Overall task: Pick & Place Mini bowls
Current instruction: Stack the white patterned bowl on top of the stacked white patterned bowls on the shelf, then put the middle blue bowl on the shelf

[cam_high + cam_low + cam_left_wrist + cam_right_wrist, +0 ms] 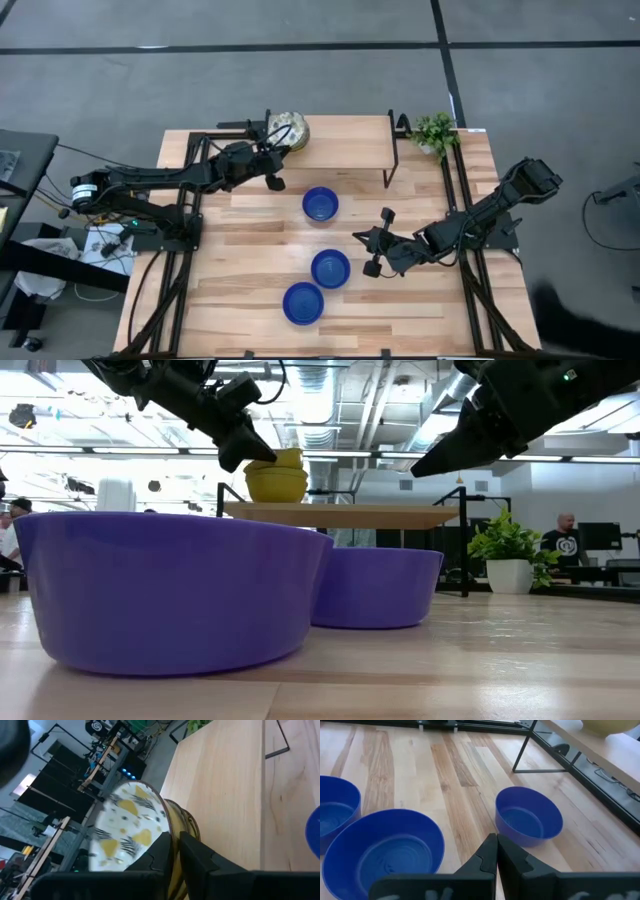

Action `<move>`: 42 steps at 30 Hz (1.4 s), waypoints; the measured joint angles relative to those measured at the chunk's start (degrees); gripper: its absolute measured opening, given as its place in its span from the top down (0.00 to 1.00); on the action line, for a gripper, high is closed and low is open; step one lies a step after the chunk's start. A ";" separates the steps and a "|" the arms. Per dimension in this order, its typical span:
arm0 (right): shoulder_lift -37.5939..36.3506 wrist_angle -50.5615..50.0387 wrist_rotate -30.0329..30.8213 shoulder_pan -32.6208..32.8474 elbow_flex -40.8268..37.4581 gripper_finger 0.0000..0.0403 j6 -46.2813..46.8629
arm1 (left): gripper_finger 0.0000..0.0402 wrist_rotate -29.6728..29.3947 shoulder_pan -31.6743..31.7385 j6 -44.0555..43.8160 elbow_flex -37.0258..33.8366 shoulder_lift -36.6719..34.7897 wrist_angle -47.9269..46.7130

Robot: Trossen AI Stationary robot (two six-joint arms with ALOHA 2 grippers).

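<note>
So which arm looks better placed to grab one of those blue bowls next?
The right. Its tool hovers beside the middle blue bowl, fingers shut and empty. The left tool is busy at the patterned bowls on the shelf.

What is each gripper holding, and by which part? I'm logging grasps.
Left gripper pinches the rim of the top cream-white speckled bowl stacked on the wooden shelf. Right gripper, shut, holds nothing.

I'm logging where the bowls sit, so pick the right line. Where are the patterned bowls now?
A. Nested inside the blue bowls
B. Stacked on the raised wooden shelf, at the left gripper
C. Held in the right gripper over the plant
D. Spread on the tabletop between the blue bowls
B: the patterned bowls sit stacked on the raised wooden shelf, with the left gripper at their rim, while only blue bowls stand on the tabletop below.
</note>
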 joint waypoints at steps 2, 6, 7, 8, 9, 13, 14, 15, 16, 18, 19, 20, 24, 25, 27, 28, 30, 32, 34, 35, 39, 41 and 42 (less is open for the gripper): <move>0.00 0.00 0.01 0.00 0.00 1.00 0.00 | 0.90 0.02 -0.21 -0.04 0.00 0.00 0.00; -0.02 0.00 0.02 0.01 0.00 1.00 0.00 | 0.87 0.15 -0.29 -0.03 0.00 -0.02 0.33; -0.02 0.00 0.02 0.01 0.00 1.00 0.00 | 0.86 0.06 -0.29 -0.03 0.00 -0.02 0.31; -0.02 0.00 0.02 0.00 0.00 1.00 0.00 | 0.85 -0.13 -0.29 -0.05 0.02 -0.02 0.29; -0.02 0.00 0.02 0.00 0.00 1.00 0.00 | 0.84 -0.19 -0.29 -0.03 0.02 -0.02 0.31; -0.02 0.00 0.02 0.01 0.00 1.00 0.00 | 0.80 -0.31 -0.29 -0.68 0.02 -0.02 0.41; -0.02 0.00 0.02 0.00 0.00 1.00 0.02 | 0.79 -0.31 -0.28 -1.00 0.01 -0.02 0.47; -0.02 0.00 0.02 0.00 0.00 1.00 0.02 | 0.77 -0.33 -0.27 -1.56 0.02 -0.02 0.64; -0.02 0.00 0.02 0.02 0.00 1.00 0.02 | 0.76 -0.33 -0.27 -2.57 0.00 -0.02 0.91; -0.02 0.00 0.02 0.01 0.00 1.00 0.00 | 0.74 -0.35 -0.27 -4.67 0.25 -0.02 1.05; -0.02 0.00 0.02 0.00 0.00 1.00 0.02 | 0.72 -0.35 -0.25 -5.54 0.54 -0.02 1.03; -0.02 0.00 0.03 0.00 0.00 1.00 0.00 | 0.71 -0.27 -0.25 -5.97 0.94 -0.02 1.08; -0.02 0.00 0.04 0.00 0.00 1.00 0.02 | 0.68 -0.24 -0.25 -7.05 2.30 -0.02 1.20; -0.03 -0.01 0.02 0.00 0.00 1.00 0.02 | 0.68 -0.27 -0.25 -7.12 2.58 -0.02 1.19; -0.03 -0.02 0.02 0.00 0.00 1.00 0.01 | 0.68 -0.33 -0.25 -7.25 2.94 -0.02 1.19; -0.02 -0.05 0.01 0.03 0.00 1.00 -0.02 | 0.67 -0.36 -0.26 -7.49 3.06 -0.02 1.18; -0.04 -0.25 -0.43 0.17 0.00 1.00 -0.09 | 0.67 -0.76 -0.29 -8.59 3.13 -0.26 1.11; -0.04 -0.78 -1.42 0.17 0.00 1.00 -0.08 | 0.67 -1.65 -0.39 -10.39 3.13 -1.03 0.81; -0.04 -1.46 -2.03 0.17 0.00 1.00 0.00 | 0.67 -3.04 -0.91 -12.68 3.13 -2.36 0.29; -0.04 -1.68 -2.42 0.17 0.00 1.00 0.00 | 0.67 -3.66 -1.32 -13.94 3.13 -3.12 -0.11; -0.04 -2.35 -2.70 0.17 0.00 1.00 0.01 | 0.67 -4.22 -4.77 -21.20 3.13 -7.27 -4.50; -0.04 -2.47 -2.78 0.17 0.00 1.00 0.00 | 0.67 -4.19 -7.66 -25.47 3.13 -9.21 -8.29; -0.04 -2.45 -2.83 0.17 0.00 1.00 0.01 | 0.67 -4.18 -9.36 -27.48 3.13 -10.05 -10.13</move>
